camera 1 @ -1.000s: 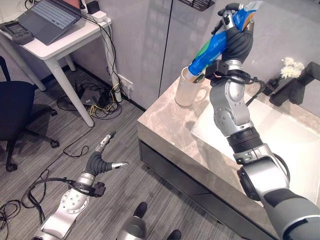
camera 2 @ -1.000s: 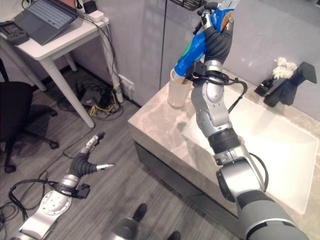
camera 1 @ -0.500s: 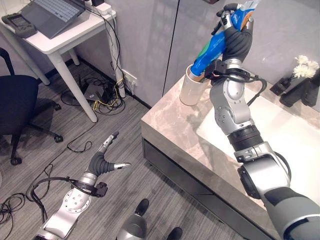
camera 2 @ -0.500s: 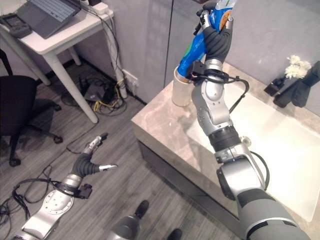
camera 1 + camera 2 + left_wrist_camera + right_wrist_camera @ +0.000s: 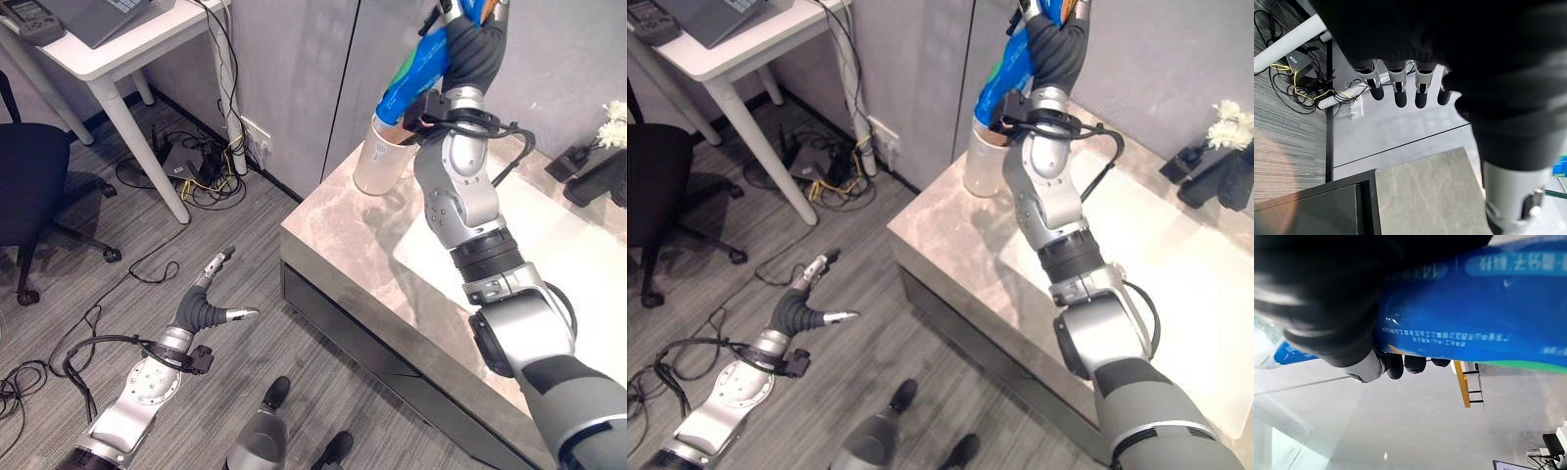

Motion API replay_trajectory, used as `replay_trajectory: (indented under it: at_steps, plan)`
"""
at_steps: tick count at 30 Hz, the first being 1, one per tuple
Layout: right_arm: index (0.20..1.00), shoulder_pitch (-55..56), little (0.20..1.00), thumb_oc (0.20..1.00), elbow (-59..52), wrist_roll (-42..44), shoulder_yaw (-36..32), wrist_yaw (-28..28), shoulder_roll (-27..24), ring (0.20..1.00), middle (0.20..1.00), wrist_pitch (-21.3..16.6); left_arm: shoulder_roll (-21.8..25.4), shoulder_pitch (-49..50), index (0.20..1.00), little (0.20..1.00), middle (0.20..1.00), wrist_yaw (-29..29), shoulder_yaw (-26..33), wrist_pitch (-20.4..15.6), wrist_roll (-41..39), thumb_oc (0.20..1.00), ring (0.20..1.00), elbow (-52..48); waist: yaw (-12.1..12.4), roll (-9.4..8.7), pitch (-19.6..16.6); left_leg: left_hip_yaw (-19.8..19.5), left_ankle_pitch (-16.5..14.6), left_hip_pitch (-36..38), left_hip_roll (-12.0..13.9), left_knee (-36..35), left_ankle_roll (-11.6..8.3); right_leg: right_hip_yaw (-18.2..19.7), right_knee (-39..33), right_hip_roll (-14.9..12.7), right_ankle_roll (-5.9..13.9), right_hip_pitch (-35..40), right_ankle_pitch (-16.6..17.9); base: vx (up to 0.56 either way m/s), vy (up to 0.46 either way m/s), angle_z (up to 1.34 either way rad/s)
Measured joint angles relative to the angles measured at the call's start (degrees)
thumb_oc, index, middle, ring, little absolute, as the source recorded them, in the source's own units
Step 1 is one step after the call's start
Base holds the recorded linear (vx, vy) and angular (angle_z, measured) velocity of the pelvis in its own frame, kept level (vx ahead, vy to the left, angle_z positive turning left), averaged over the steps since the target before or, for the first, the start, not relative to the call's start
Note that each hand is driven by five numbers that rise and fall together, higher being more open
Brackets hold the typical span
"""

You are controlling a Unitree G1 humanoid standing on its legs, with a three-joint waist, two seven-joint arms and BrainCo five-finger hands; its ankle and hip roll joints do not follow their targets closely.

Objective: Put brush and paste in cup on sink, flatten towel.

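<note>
Your right robot hand [image 5: 473,49] is raised above the far left corner of the marble worktop [image 5: 362,245], fingers clenched round the blue toothpaste tube [image 5: 416,78]. The tube hangs tilted, its lower end down at the mouth of the white cup [image 5: 380,164]; whether the tip touches the inside cannot be told. In the right wrist view the tube [image 5: 1459,318] crosses the palm and dark fingertips [image 5: 1413,363] wrap its underside.

The cup stands upright on the worktop near the wall panel, just left of the sink basin [image 5: 578,294]. A dark tap [image 5: 598,171] sits at the far side of the basin, with a white tufted item [image 5: 615,110] next to it.

Your left robot hand [image 5: 208,304] hangs low over the grey floor [image 5: 88,235], well apart from the worktop. It is released: fingers straight, thumb out, holding nothing. The left wrist view confirms straight fingers [image 5: 1400,93] with nothing between them.

Off to the left: a white desk [image 5: 108,49], a black chair [image 5: 29,186], cables and a power strip [image 5: 191,166] on the floor.
</note>
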Motion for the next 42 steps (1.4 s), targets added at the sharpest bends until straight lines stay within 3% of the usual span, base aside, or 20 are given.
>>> replay_trajectory:
  at_steps: [42]
  plan:
    - [0.2,0.84,0.2,0.2,0.17,-10.54,4.39,0.62,0.0,0.2,0.2,2.28,-0.01,0.1,1.0,1.0,1.0,0.02,-0.19,-0.01,0.01,1.0,1.0,0.99,-0.15,-0.34,0.04,0.33,0.02,-1.09,-0.02,0.19,0.02,0.58,0.02,-0.05,0.23,-1.16,0.32,0.0,0.0,0.0]
